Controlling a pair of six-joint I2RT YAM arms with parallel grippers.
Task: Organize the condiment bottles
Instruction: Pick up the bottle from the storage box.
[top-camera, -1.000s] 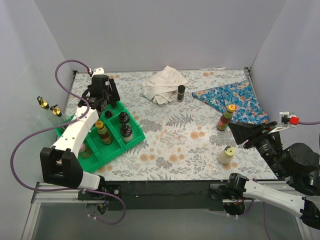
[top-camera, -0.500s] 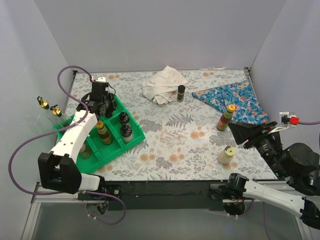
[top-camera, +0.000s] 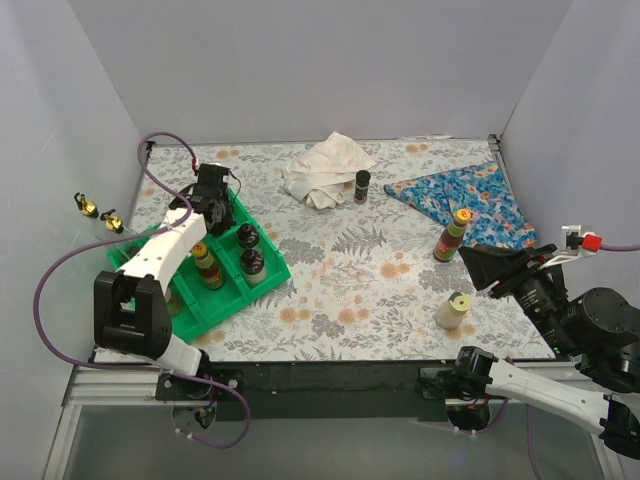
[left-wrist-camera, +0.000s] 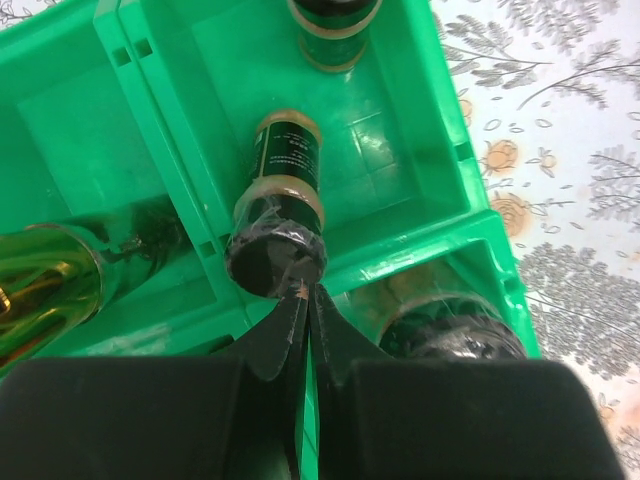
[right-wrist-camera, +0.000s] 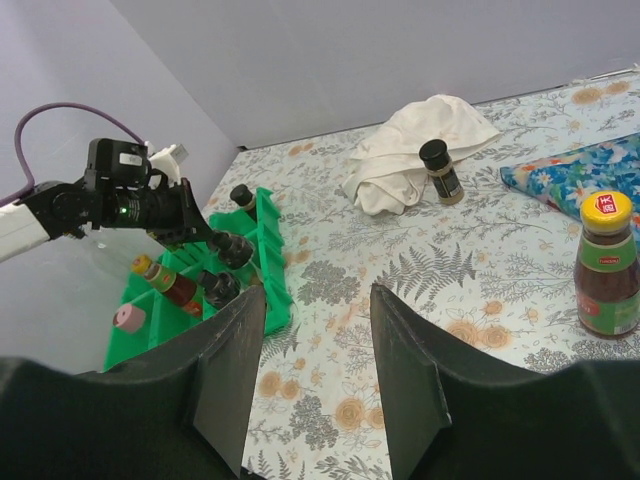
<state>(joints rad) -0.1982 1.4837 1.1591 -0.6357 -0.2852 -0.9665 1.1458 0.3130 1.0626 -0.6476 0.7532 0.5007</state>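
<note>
My left gripper (top-camera: 213, 196) is shut and empty over the back of the green tray (top-camera: 272, 276). In the left wrist view its tips (left-wrist-camera: 305, 290) meet at the black cap of a dark jar (left-wrist-camera: 285, 170) standing in a compartment. Other bottles stand in the tray: two black-capped jars (top-camera: 246, 236) (top-camera: 252, 263) and a yellow-capped bottle (top-camera: 207, 266). On the table stand a dark jar (top-camera: 362, 186) by the white cloth, a yellow-capped sauce bottle (top-camera: 453, 236) and a cream bottle (top-camera: 453, 311). My right gripper (right-wrist-camera: 318, 300) is open and empty, raised at the right near edge.
A crumpled white cloth (top-camera: 325, 168) lies at the back middle. A blue floral cloth (top-camera: 465, 198) lies at the back right. White walls close in the left, back and right sides. The tray sits against the left edge.
My left gripper has come down a little over the tray's back and its wrist has turned; its cable swung with it. The right arm and loose bottles have not moved.
</note>
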